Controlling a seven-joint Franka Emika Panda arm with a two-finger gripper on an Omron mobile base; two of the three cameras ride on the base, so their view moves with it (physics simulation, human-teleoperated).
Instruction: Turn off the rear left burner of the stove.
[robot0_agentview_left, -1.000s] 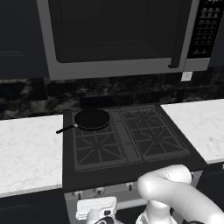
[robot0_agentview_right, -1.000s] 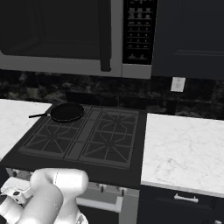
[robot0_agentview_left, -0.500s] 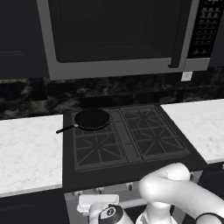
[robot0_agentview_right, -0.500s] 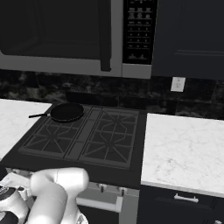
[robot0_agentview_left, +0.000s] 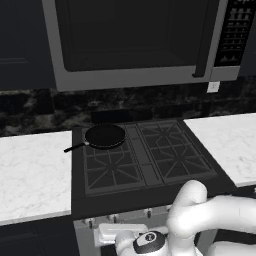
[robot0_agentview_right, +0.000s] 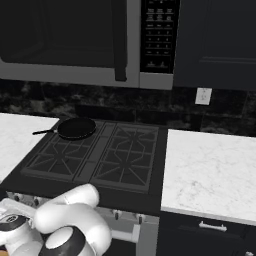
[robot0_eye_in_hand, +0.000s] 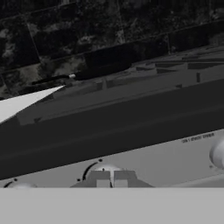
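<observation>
The black stove (robot0_agentview_left: 145, 196) stands in the middle, with a silver front panel (robot0_eye_in_hand: 166, 162) and small knobs. A round black frying pan (robot0_agentview_left: 105, 136) covers most of the rear left burner (robot0_agentview_left: 129, 134), also seen with the pan (robot0_agentview_right: 76, 128) from the right. My gripper (robot0_eye_in_hand: 111, 179) is low, right up against the front panel. Its two fingertips (robot0_eye_in_hand: 99, 178) stand close together, shut, directly over a round silver knob (robot0_eye_in_hand: 105, 168). From the left base, the white hand (robot0_agentview_left: 114, 230) sits just below the panel's left knobs.
White marble counters (robot0_agentview_left: 30, 170) (robot0_agentview_right: 210, 170) flank the stove. A large dark microwave (robot0_agentview_left: 135, 40) hangs above it. Further knobs (robot0_eye_in_hand: 217, 154) lie along the panel. A dark drawer with a handle (robot0_agentview_right: 214, 227) is below the right counter.
The hand has crept up a little closer to the stove's front panel, and the arm's elbow has shifted with it. The pan and stove are unchanged.
</observation>
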